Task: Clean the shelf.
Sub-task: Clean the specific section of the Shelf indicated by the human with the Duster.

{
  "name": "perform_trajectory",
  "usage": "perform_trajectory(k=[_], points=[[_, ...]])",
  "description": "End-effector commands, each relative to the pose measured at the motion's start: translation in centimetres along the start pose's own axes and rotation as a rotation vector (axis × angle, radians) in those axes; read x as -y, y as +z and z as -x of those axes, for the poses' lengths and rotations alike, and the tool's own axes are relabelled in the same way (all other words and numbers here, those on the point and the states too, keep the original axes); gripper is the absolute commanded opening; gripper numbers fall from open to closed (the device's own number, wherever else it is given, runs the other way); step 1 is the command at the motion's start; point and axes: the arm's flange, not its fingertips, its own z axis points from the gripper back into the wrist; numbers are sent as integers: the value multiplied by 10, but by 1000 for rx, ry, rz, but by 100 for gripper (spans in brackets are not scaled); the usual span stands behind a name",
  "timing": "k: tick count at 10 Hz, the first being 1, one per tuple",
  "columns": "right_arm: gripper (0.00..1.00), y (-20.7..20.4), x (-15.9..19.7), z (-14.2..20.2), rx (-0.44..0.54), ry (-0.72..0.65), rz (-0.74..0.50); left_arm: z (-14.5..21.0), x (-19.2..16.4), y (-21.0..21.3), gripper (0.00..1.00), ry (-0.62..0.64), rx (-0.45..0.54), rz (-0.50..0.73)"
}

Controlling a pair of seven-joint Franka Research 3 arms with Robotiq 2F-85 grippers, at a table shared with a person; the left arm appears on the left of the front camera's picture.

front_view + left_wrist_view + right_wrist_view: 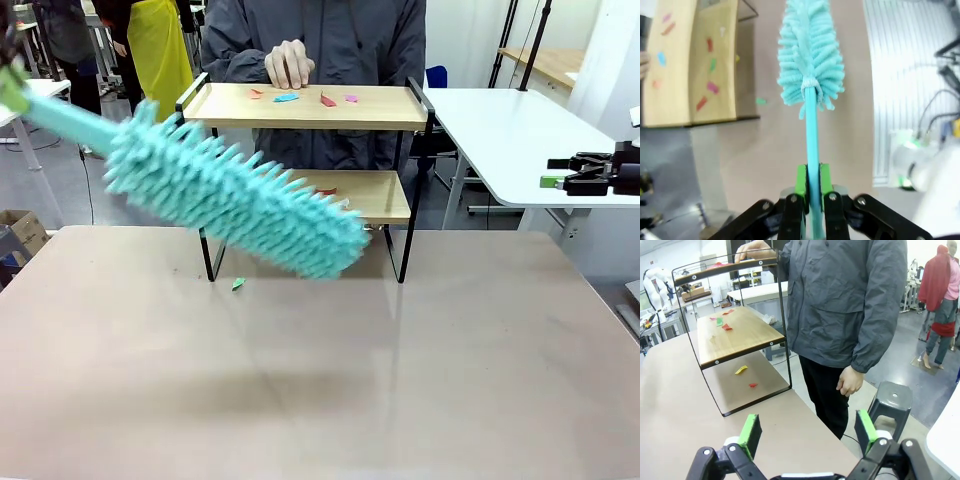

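**Front view, then wrists: duster held, scraps on the shelf**

Front view: the shelf (380, 106) stands at 12 o'clock on the counter (320, 380), near its far edge. Paper scraps (300, 97) lie on both boards, and one more lies on the counter by the leg at 7 o'clock. A person's hand (290, 62) rests on the top board's far edge. The duster (235, 200), blurred, slants from 10 o'clock down to 4 o'clock in front of the lower tier; cannot tell whether it touches. The right gripper (557, 172) sits at 3 o'clock over a white side table, jaws apart and empty.

Left wrist view: the left gripper (810, 177) is clamped tight on the duster's thin handle, with the fluffy head toward 12 o'clock and the shelf at 10 o'clock.

Right wrist view: green pads stand wide, nothing between them. The shelf is at 10 o'clock, the person at 1 o'clock.

Judgement: the shelf looks light and stiff on thin legs, so a sideways push would likely slide or tip it. Best hold is an end rail or frame upright. The duster head is soft, so light strokes suit.
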Motion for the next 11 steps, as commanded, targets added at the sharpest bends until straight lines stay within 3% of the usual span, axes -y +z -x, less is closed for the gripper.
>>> perform_trajectory(k=[1,4,6,7,8,9,11], points=[[100,-2,-4,-9,-9,-13,17,-63,0,31,13,165,80,-30],[100,-2,-4,-9,-9,-13,17,-153,13,35,13,470,145,-194],[100,-2,-4,-9,-9,-13,17,-198,15,17,13,688,167,-389],[100,-2,-4,-9,-9,-13,17,-212,13,10,13,658,159,-349],[100,-2,-4,-9,-9,-13,17,-216,7,4,13,636,65,-292],[100,-2,-4,-9,-9,-13,17,-205,15,15,13,644,205,-316],[100,-2,-4,-9,-9,-13,17,-205,15,15,13,644,205,-316]])
